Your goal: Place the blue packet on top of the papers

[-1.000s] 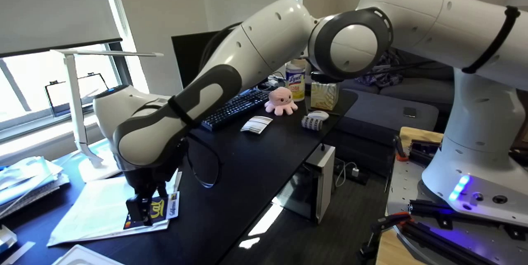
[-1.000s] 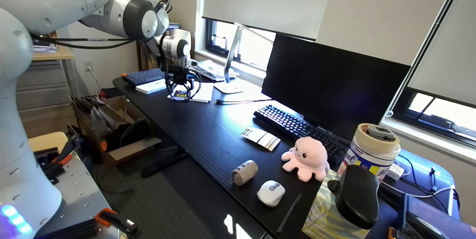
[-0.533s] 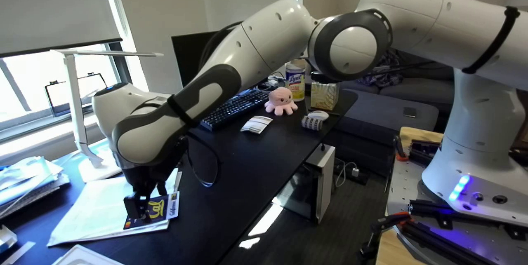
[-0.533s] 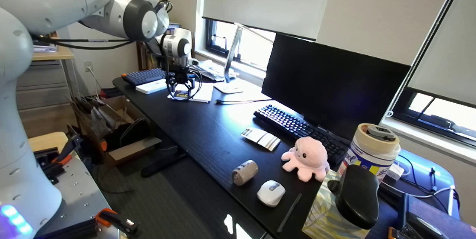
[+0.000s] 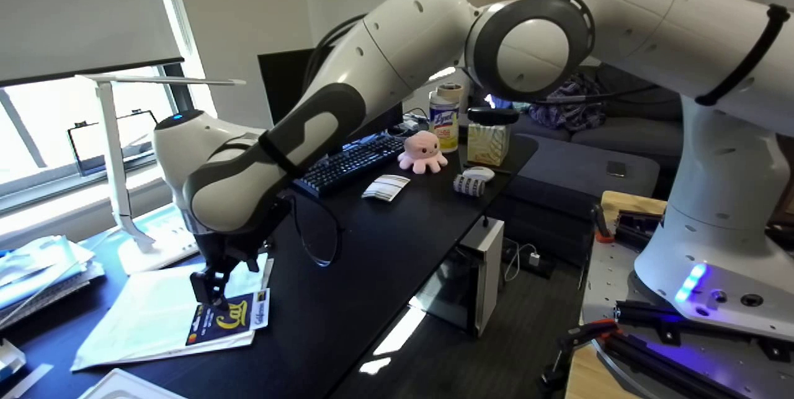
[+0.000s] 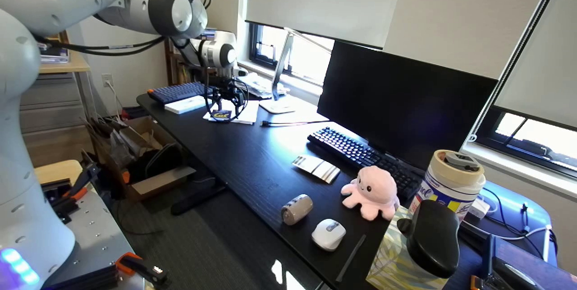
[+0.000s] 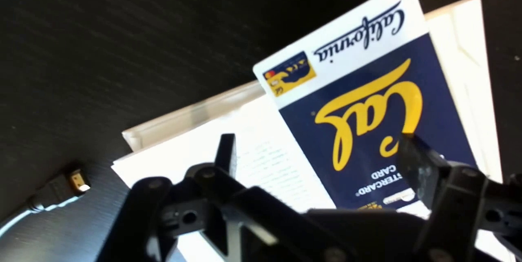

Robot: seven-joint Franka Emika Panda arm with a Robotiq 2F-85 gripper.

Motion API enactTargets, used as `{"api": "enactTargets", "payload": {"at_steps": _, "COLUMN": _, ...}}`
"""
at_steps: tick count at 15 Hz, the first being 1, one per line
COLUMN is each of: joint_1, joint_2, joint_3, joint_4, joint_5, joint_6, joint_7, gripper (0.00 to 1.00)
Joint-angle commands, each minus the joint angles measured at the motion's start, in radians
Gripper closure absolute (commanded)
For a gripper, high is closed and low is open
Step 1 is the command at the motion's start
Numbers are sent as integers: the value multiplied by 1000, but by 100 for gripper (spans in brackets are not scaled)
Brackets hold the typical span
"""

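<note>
The blue packet, dark blue with yellow "Cal" lettering and a white "California" end, lies flat on the papers in both exterior views (image 5: 226, 321) (image 6: 221, 114). It also shows in the wrist view (image 7: 363, 107); its white end sticks out past the papers' edge. The white papers (image 5: 136, 318) lie on the black desk and show in the wrist view (image 7: 265, 168). My gripper (image 5: 231, 282) is open and empty above the packet and papers. In the wrist view, its fingertips (image 7: 320, 144) are wide apart, one over the papers and one over the packet, partly covering it.
A white lamp (image 5: 146, 256) and a paper stack (image 5: 46, 268) stand beside the papers. A white box (image 6: 184, 104) and a keyboard (image 6: 173, 93) lie near the desk's far end. A cable plug (image 7: 73, 182) lies beside the papers. A monitor (image 6: 401, 105) stands farther along.
My gripper has risen away from the packet and tilted a little, so more of the packet shows. The packet has stayed in place on the papers.
</note>
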Motion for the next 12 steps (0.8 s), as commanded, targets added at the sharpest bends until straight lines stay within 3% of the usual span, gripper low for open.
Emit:
{"api": "enactTargets", "payload": {"at_steps": 1, "joint_1": 7, "joint_2": -117, "joint_3": -28, "joint_4": -202, "joint_5": -8, "joint_6": 26, "joint_7": 72, "gripper": 0}}
{"api": "enactTargets", "payload": {"at_steps": 7, "joint_1": 15, "joint_2": -205, "joint_3": -60, "joint_4": -395, "joint_5": -14, "joint_6": 69, "joint_7": 147, "gripper": 0}}
{"api": "enactTargets", "payload": {"at_steps": 12, "joint_1": 17, "joint_2": -264, "joint_3": -64, "joint_4": -491, "joint_5": -35, "joint_6": 65, "joint_7": 150, "gripper": 0}}
